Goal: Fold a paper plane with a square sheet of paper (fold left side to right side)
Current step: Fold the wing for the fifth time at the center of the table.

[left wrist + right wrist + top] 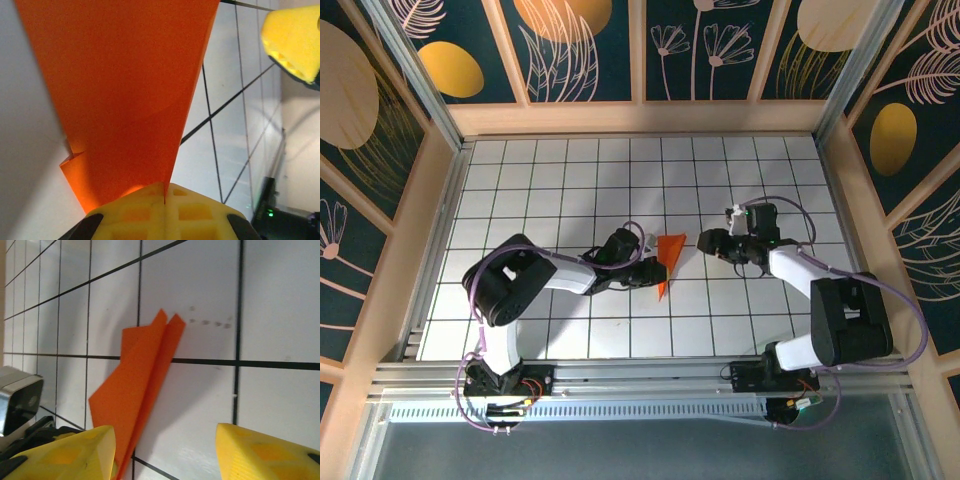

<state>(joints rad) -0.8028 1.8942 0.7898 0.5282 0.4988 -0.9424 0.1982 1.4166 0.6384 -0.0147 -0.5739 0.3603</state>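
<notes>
The square sheet of paper now stands folded as a narrow, pointed orange paper plane (668,258) at the middle of the white grid table. My left gripper (653,270) is shut on it; in the left wrist view the yellow fingertips (150,200) pinch the lower edge of the paper plane (120,90), which spreads away from them with its broad face in view. My right gripper (700,242) hovers just right of the plane and is open. In the right wrist view the paper plane (142,380) runs down beside the left yellow finger (75,455), and the right finger (260,450) stands far apart from it.
The white grid table (570,170) is walled by wooden rails at the back and sides (640,118). One yellow finger of the right gripper (295,40) shows at the top right of the left wrist view. The left arm's body (17,400) sits at the left edge of the right wrist view.
</notes>
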